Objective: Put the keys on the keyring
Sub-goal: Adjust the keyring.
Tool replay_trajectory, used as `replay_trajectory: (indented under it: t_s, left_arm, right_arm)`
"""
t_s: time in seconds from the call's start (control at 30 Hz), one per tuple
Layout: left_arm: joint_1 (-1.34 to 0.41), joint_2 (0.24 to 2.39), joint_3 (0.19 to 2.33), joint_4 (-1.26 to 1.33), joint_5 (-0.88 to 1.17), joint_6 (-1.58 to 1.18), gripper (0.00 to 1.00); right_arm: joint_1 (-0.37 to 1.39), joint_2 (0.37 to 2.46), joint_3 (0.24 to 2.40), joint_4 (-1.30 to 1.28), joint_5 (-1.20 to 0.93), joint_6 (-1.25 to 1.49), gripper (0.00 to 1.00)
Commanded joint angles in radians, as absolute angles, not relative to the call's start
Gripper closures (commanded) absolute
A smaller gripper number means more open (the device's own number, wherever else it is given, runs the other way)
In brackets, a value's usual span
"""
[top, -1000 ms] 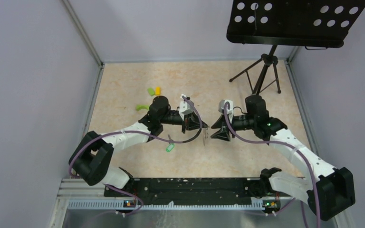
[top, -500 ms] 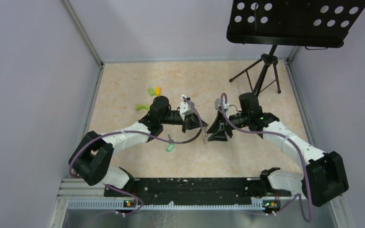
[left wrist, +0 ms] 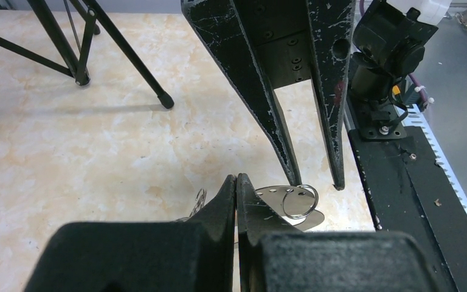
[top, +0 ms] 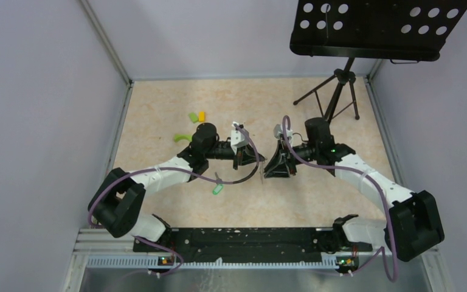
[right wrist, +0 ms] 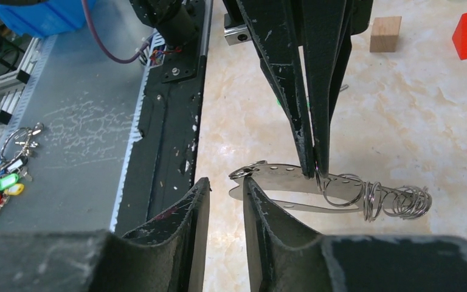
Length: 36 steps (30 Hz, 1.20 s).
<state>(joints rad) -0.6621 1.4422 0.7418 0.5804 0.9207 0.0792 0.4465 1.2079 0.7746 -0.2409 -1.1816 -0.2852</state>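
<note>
Left pincer (left wrist: 236, 180) clamped shut on the flat silver metal strip. Right pincer (right wrist: 226, 184) narrowly parted, tips just beside the strip's end.

Left claw (left wrist: 236, 182) pinching flat silver metal strip, small wire ring (left wrist: 300, 202) at its end, right claw (left wrist: 316, 182) tips parted around it

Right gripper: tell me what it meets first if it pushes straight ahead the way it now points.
The right gripper would first meet the near end of the silver metal strip that the left gripper pinches. The strip looks to be just ahead of it, though depth is unclear.
</note>
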Motion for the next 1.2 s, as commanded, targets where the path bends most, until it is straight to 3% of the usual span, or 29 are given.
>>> replay_trajectory:
  t_s: [0.0, 0.43, 0.83, 1.17]
  left_arm:
    - [-0.660, 1.426, 0.763, 0.609, 0.912, 0.093, 1.00]
    - [-0.671, 1.428, 0.782, 0.531, 0.794, 0.149, 1.00]
    - [-0.690, 1.438, 0.810, 0.473, 0.738, 0.172, 1.00]
    - [-0.694, 1.442, 0.814, 0.457, 0.734, 0.183, 1.00]
  right_arm:
    - [0.442, 1.217, 0.814, -0.178, -1.184, -0.266, 0.75]
    - [0.442, 1.214, 0.828, -0.172, -1.143, -0.236, 0.64]
    - [0.442, 1.263, 0.848, -0.155, -0.988, -0.182, 0.64]
    - [0.442, 1.283, 0.854, -0.162, -0.973, -0.180, 0.76]
